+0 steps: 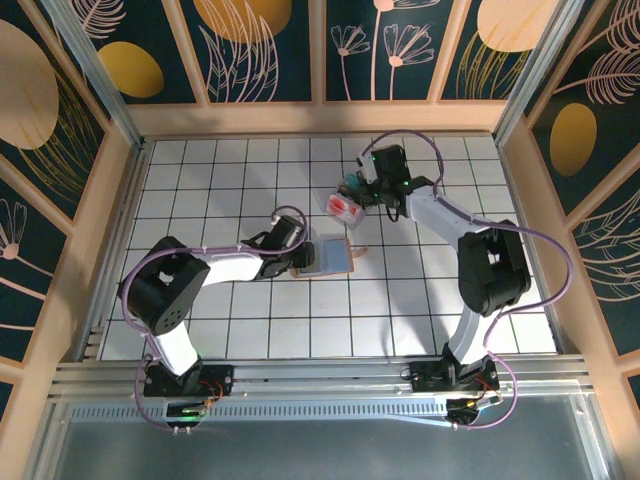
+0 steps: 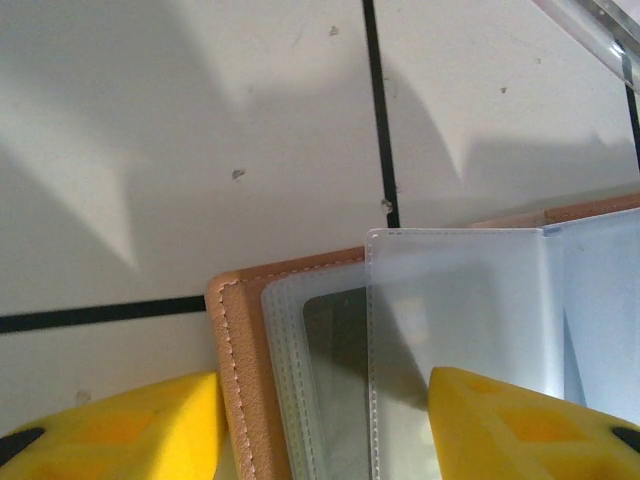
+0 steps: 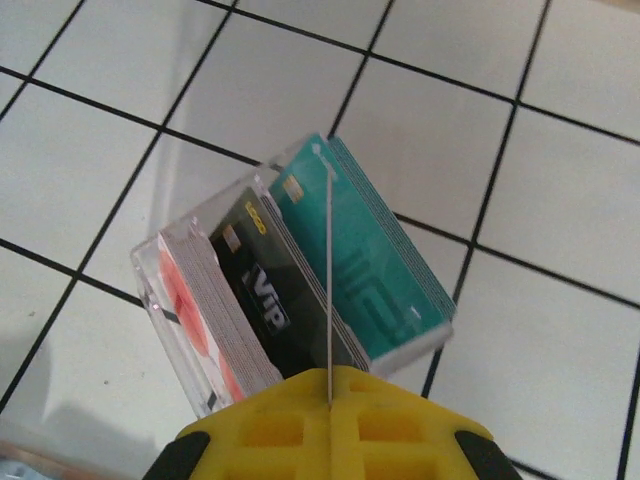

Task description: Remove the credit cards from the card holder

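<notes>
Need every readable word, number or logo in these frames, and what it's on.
"VIP": black card in the clear plastic box.
Small gold print at that card's top: too blurred.
Teal card: faint raised marks, unreadable.
Thin pale card edge-on in the right gripper: face hidden.
Tan leather card holder: no text.

the right hand (image 3: 330,388) pinches a thin card (image 3: 328,260) edge-on above a clear box (image 3: 165,300) of coloured cards (image 3: 375,250).

Setting was lab robot test cell: white gridded tabletop (image 1: 250,320) boxed by wood-framed walls (image 1: 320,118) with floral printed panels (image 1: 260,50), two arms (image 1: 490,270) bolted to aluminium rail (image 1: 320,376), purple cabling (image 1: 567,272) exposed
</notes>
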